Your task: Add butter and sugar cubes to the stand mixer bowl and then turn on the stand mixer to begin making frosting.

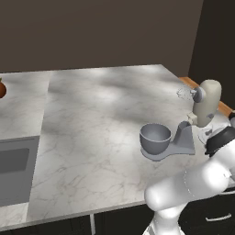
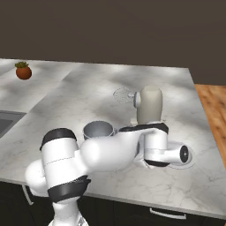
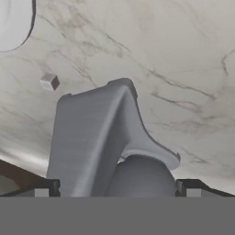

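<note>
The stand mixer stands at the counter's right end with its cream head tilted up and its whisk in the air. The stand mixer bowl, grey and deep, sits on the mixer's flat base; it also shows behind my arm. In the hand view my gripper hangs open over the stand mixer's grey neck and base, with nothing between its fingertips. One small pale sugar cube lies on the marble beyond the base. The butter is out of view.
A white plate lies near the sugar cube, and its rim peeks out past my wrist. A sink is set into the counter at the left, with a small red potted plant beyond it. The counter's right edge drops to a wooden floor.
</note>
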### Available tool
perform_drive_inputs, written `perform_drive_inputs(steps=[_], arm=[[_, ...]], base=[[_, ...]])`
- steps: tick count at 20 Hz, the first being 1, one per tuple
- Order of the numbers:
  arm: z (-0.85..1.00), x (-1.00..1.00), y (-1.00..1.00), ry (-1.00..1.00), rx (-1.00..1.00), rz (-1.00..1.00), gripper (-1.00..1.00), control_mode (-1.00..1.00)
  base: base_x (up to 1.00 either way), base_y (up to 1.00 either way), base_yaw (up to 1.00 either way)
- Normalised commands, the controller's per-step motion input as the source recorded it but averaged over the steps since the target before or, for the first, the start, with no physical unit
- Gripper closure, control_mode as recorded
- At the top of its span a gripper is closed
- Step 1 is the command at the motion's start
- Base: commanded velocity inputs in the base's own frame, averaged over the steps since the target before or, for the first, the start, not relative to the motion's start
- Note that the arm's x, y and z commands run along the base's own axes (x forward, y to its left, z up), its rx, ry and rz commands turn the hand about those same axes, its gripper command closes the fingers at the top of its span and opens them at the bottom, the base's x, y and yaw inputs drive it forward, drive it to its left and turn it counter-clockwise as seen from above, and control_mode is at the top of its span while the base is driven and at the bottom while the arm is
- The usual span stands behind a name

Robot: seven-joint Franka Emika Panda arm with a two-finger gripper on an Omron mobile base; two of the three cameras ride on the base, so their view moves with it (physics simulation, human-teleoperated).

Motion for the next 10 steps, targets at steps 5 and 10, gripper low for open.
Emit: perform_drive_inputs(steps=[5, 10], arm=[[-0.01, 0.19, 0.0, 0.02, 0.02, 0.0, -1.0, -1.0], [-0.06, 0.19, 0.0, 0.01, 0.01, 0.0, -1.0, -1.0]], base=[[0.0, 0.0, 0.0], [0.0, 0.0, 0.0]])
